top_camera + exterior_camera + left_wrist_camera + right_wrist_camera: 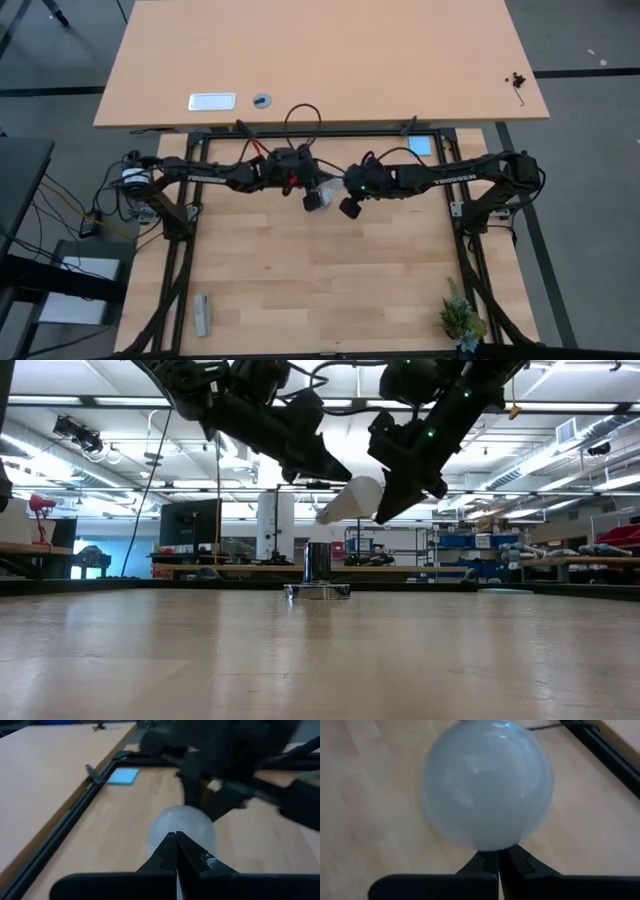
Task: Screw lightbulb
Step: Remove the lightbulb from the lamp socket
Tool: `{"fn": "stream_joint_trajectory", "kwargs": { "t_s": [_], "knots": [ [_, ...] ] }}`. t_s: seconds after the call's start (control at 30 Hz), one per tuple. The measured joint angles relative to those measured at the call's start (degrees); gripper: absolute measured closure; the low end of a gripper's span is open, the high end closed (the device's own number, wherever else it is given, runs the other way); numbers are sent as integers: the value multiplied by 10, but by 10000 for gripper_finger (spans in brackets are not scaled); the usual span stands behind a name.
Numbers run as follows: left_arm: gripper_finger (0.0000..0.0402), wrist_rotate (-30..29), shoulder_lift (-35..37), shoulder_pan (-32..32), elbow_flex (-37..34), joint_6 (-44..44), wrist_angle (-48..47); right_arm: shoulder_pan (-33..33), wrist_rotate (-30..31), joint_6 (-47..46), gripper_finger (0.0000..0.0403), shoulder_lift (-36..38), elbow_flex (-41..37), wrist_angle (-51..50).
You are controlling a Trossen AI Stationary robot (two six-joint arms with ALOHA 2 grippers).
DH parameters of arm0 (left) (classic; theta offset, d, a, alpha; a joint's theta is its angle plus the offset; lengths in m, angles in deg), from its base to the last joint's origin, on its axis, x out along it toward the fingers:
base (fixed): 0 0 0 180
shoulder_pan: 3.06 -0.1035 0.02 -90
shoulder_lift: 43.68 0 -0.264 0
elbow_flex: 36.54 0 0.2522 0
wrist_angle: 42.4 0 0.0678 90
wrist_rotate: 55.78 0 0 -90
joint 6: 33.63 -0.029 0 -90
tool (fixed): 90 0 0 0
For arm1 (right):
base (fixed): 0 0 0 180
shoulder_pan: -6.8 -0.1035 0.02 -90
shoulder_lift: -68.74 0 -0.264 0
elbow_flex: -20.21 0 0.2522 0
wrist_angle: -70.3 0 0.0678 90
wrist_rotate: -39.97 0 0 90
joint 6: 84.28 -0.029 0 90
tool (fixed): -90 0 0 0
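The white frosted lightbulb (350,500) hangs tilted in the air over the middle of the table, its narrow end (322,515) pointing down and toward the left. It also shows in the high view (325,190). My right gripper (388,510) is shut at the bulb's wide end, which fills the right wrist view (487,785). My left gripper (345,476) looks shut just above the bulb, with the bulb right beyond its tips in the left wrist view (182,827). The silver socket base (318,572) stands upright on the table below. My right gripper meets the bulb's rounded wide end (490,845) at its shut fingertips (515,857), coming slanting from above and the table's right. The bulb is lifted clear of the table, tilted with its narrow end down. My left gripper has its tips at the bulb's upper side (175,832); I cannot tell whether it touches.
A small potted plant (460,318) stands at the near right corner and a grey block (201,315) lies at the near left. A blue card (420,146) lies at the far edge. Black frame rails (190,250) run along both sides.
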Motion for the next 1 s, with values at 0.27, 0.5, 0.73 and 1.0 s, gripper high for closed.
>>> {"fn": "stream_joint_trajectory", "kwargs": {
  "t_s": [0.27,0.5,0.73,1.0],
  "knots": [
    [401,7,-66,21,0,4,84,-13,-4,-23,394,-1,-2,-64],
    [401,19,-90,39,-1,21,103,-23,21,-49,394,-1,-17,-97],
    [401,18,-119,57,0,37,118,-21,22,-47,394,-1,-53,-47],
    [401,-8,-147,60,0,52,121,-16,20,-18,394,-1,-63,11]
  ]
}}
